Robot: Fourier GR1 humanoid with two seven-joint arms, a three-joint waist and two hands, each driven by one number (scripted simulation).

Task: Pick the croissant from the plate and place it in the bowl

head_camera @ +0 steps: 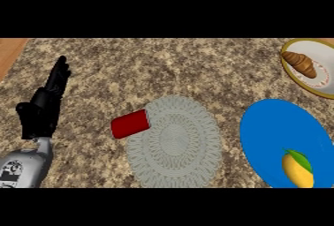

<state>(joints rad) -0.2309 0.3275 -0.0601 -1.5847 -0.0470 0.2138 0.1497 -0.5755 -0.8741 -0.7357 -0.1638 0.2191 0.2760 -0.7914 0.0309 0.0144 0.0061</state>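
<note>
Fingers (60,73) straight and relaxed, gripping nothing. Black left hand (40,114) rests upright at the view's left, and I see no right hand. Brown curved croissant (301,63) lies well apart from it in the white gold-rimmed dish (323,83), top right. I'd judge it light, soft, flaky, so take it across the thick middle, not the tips. Big blue round plate (274,128) holds a yellow green-leafed fruit (297,171). I can't make out a sure bowl. Red cup (130,124) lies tipped at the edge of the grey woven mat (176,148).

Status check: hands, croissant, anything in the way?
Left hand open, resting at left edge; right hand out of view. Croissant on white gold-rimmed dish, far right, untouched. Red cup tipped at grey mat's left edge.
</note>
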